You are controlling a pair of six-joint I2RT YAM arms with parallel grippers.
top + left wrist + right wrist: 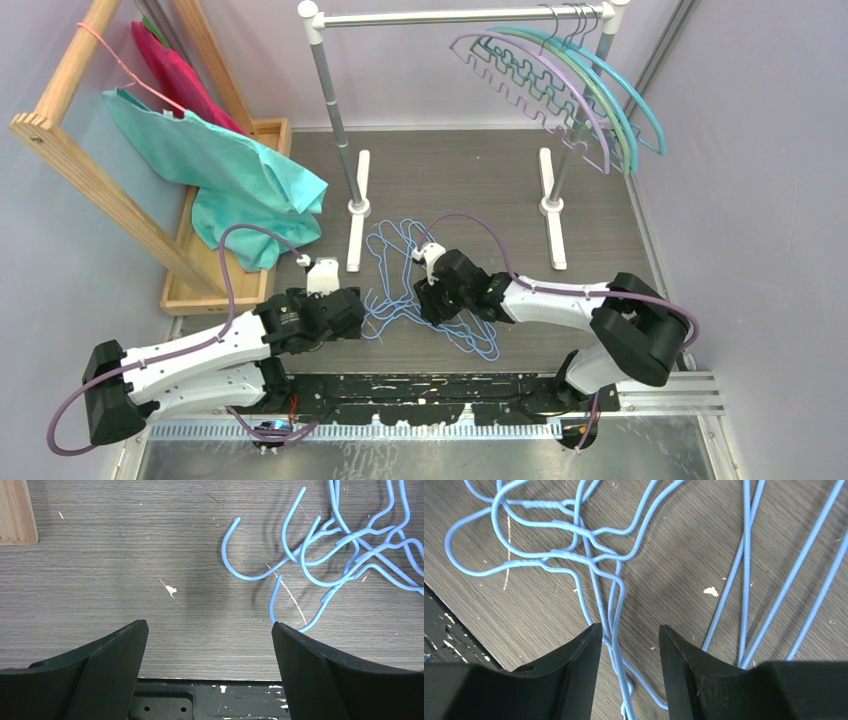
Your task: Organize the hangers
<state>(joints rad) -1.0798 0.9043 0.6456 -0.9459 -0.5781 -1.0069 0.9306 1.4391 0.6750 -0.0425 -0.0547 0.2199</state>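
- The right tool [629, 647] is standing partly open. Its jaws are straddling a few strands of the light-blue wire hangers [589, 560] that are running between them. It is not gripping them yet, since bench is showing between the wire and each jaw.
- That stance is reading as a lined-up pinch, with the strands sitting where a closing move would catch them. Several wires are crossing there, so more than one hanger is likely to lift together.
- The left tool [207, 645] is gaping wide and holding nothing, hovering over bare bench [100, 570]. The nearest hooks are lying up and to its right, close to that side of it. It is probably keeping beside the heap to give the other arm room.
- The light-blue wire hangers are lying in a tangled heap on the bench between the two tools, hooks and necks interlocked, in front of the feet of the rail [450, 17].
- Farther out, the arched hangers [560, 85], purple, green and teal, are hanging by their hooks at the rail's right end. This is suggesting where the heap belongs.
- At the far left, a teal garment [240, 165] on a pink hanger [120, 70] is draping from a wooden rack [70, 150], apart from the work.
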